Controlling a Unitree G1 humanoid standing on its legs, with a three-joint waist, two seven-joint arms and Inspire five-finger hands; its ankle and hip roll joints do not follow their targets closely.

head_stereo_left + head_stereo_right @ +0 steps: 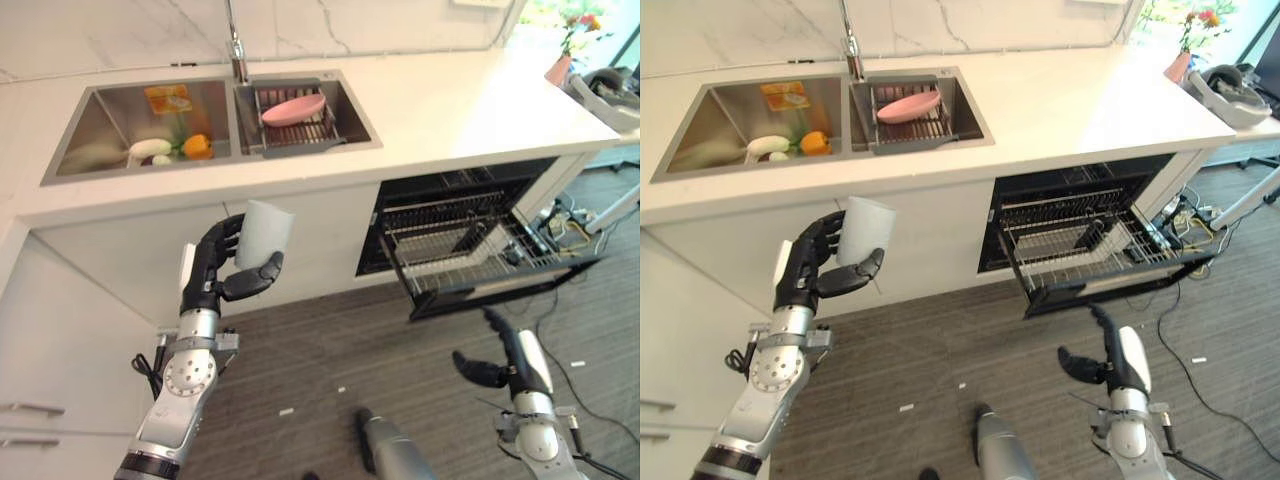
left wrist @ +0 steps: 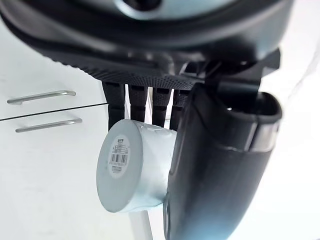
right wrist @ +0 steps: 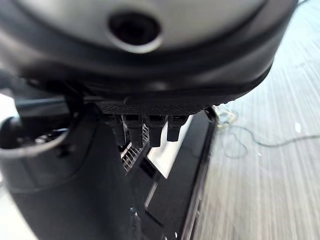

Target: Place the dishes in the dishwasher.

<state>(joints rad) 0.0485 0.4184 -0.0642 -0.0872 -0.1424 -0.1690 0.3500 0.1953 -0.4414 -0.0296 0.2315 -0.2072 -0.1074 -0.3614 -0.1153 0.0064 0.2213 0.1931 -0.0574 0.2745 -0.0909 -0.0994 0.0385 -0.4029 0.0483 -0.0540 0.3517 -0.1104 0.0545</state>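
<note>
My left hand (image 1: pixel 212 272) is shut on a pale grey cup (image 1: pixel 263 234), held upright in front of the white cabinet below the sink; the cup (image 2: pixel 131 166) shows its labelled base between fingers and thumb. A pink plate (image 1: pixel 293 109) rests in a wire rack in the right sink basin (image 1: pixel 345 95). The dishwasher (image 1: pixel 470 240) stands open to the right, its wire rack (image 1: pixel 455 252) pulled out. My right hand (image 1: pixel 512 362) hangs low over the floor in front of the dishwasher, fingers relaxed and holding nothing.
The left sink basin (image 1: pixel 100 120) holds an orange object (image 1: pixel 197 146), a white object (image 1: pixel 149 149) and an orange packet. A faucet (image 1: pixel 236 50) rises behind the sinks. The open dishwasher door (image 1: pixel 500 285) juts over the grey floor. A pink vase with flowers (image 1: pixel 562 62) stands at the counter's far right.
</note>
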